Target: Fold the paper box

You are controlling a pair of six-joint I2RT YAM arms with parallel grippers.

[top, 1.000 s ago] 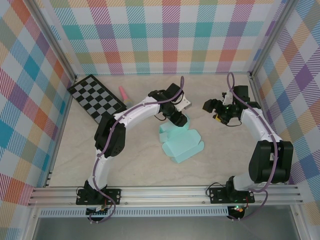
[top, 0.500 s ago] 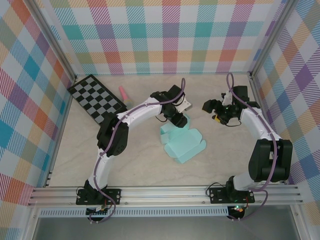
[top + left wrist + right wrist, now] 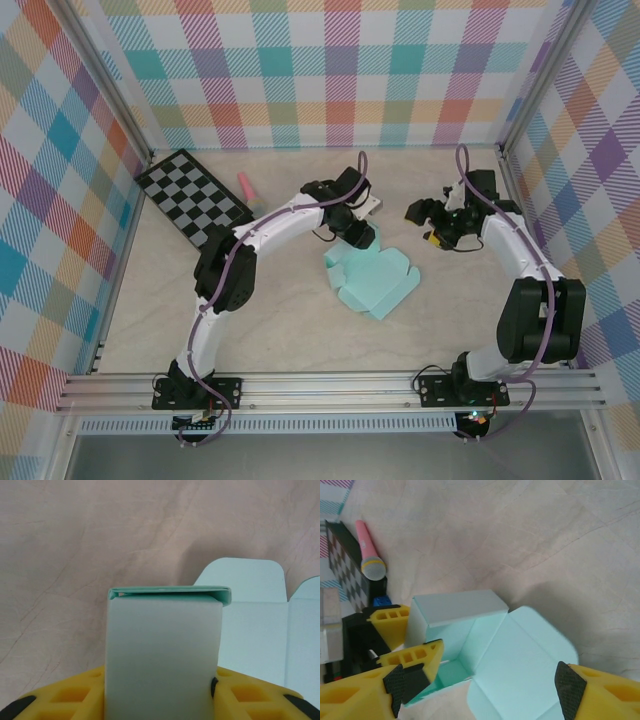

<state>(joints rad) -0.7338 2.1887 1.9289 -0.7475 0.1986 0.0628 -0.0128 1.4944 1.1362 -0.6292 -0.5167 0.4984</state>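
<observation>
On the table (image 3: 270, 330) the left end effector (image 3: 362, 238) is pinching a raised wall of the paper box (image 3: 378, 288) — the right end effector (image 3: 416, 214) is hovering nearby, spread wide.

**Matt card, plastic and bare metal**

The paper box (image 3: 372, 282) is thin, smooth mint card with a matt face and crisp creases. The table (image 3: 270, 330) looks matt and marbled, with fine wrinkles. The right gripper (image 3: 480, 680) has fingers (image 3: 605, 695) of matt yellow plastic tipped with black, finely grained pads (image 3: 567, 684). The arms (image 3: 270, 228) wear smooth white plastic shells with a slight sheen. The rail (image 3: 330, 388) is bare silvery metal. The walls (image 3: 330, 70) carry a matt plaid print.
</observation>
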